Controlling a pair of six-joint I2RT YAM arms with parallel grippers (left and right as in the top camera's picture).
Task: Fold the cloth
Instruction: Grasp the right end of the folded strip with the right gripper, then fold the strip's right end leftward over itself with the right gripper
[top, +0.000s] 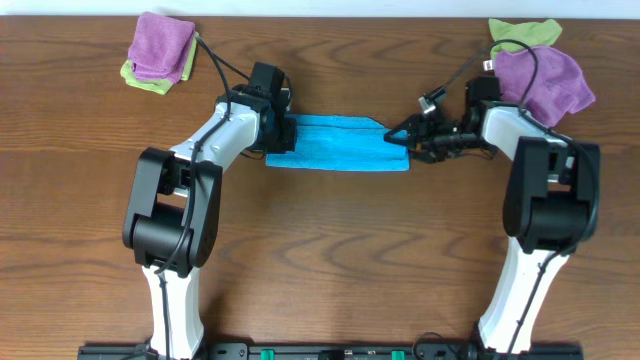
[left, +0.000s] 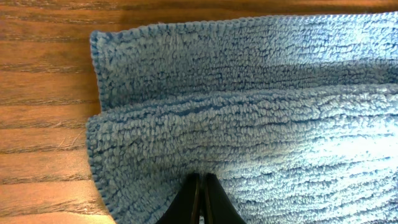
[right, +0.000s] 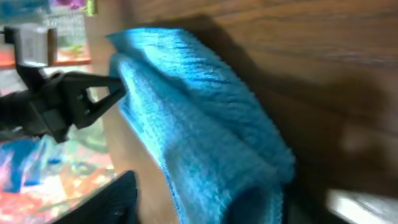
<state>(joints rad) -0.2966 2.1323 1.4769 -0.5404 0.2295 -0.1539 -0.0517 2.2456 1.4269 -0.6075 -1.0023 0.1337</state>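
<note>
The sky-blue cloth (top: 335, 145) lies on the wooden table as a folded strip running left to right. My left gripper (top: 287, 135) is at its left end. In the left wrist view its fingertips (left: 201, 178) are shut tight together and rest on the upper layer of the cloth (left: 249, 124), with nothing visible between them. My right gripper (top: 402, 137) is at the strip's right end. In the right wrist view the bunched end of the cloth (right: 205, 143) sits between the right gripper's (right: 236, 202) open jaws, and bare wood shows between the cloth and the left finger (right: 112, 199).
A purple cloth (top: 160, 45) on a light green one (top: 145, 82) lies at the back left. Another purple cloth (top: 545, 80) and a green cloth (top: 525, 33) lie at the back right, close behind the right arm. Black cables trail from both wrists.
</note>
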